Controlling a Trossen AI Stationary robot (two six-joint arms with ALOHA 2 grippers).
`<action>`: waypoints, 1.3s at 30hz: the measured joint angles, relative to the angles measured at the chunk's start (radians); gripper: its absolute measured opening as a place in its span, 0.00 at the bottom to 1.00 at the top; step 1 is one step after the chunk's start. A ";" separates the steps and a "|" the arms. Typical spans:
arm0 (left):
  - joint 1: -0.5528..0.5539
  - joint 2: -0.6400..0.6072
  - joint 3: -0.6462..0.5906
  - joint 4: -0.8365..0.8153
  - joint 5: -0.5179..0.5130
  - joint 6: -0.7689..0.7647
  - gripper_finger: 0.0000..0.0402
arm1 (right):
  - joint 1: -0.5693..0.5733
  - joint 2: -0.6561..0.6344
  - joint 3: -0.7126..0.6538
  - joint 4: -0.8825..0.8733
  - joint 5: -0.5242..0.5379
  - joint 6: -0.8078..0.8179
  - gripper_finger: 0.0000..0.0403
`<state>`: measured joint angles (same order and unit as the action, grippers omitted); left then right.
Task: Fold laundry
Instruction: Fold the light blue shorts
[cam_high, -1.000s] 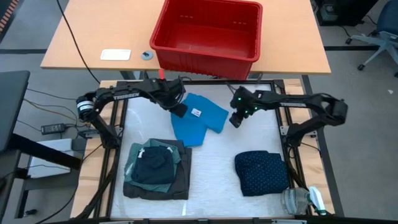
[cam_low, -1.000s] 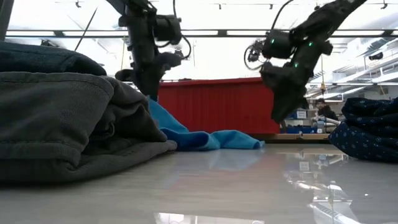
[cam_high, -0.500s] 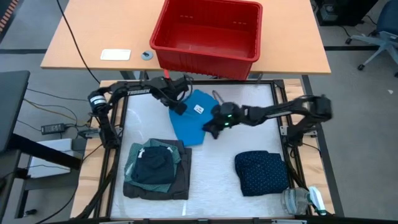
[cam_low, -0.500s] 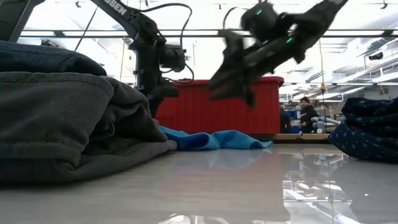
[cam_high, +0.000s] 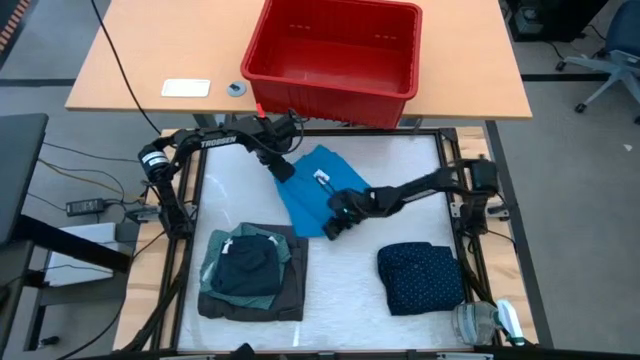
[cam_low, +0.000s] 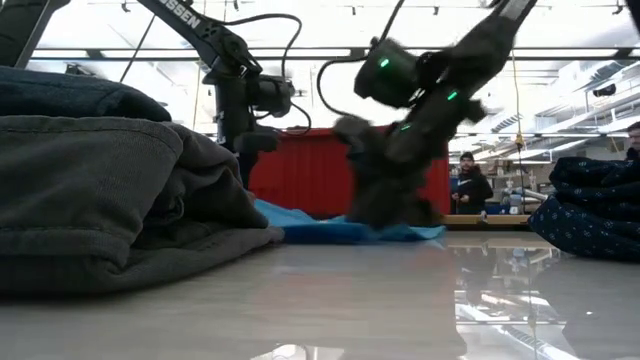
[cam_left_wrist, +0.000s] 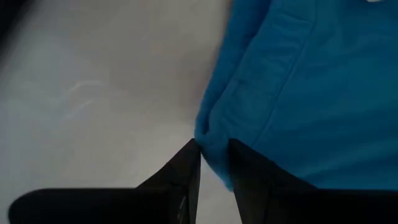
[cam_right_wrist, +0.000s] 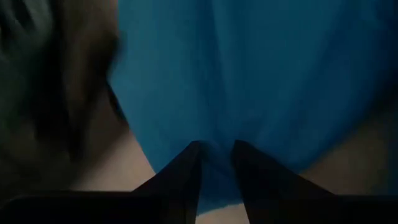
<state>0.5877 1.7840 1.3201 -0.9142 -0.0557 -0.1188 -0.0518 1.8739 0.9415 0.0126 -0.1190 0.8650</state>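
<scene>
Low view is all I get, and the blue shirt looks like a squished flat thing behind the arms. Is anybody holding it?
Observer: Yes. In the left wrist view, the left gripper has its fingers pinched on an edge of the blue shirt.
Operator: Where did the other arm go?
Observer: From above, the right gripper is down at the shirt's front edge. The left one is at the back edge, near the red basket.
Operator: Is the shirt folded yet?
Observer: Not neatly. From above it is a rumpled blue shape with a small white label facing up.
</scene>
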 joint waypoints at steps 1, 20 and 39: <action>-0.001 0.000 0.000 -0.007 0.044 0.013 0.22 | 0.014 -0.031 -0.002 -0.080 0.027 0.000 0.27; -0.310 -0.067 0.001 0.096 0.345 0.459 0.22 | 0.237 -0.386 -0.006 -0.298 0.331 0.002 0.27; -0.326 -0.066 -0.296 0.342 0.104 1.134 0.49 | 0.428 -0.044 0.127 -0.188 0.485 -0.061 0.57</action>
<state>0.2619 1.7184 1.0239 -0.5721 0.0483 1.0151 0.3763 1.8301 1.0684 -0.1753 0.3656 0.8040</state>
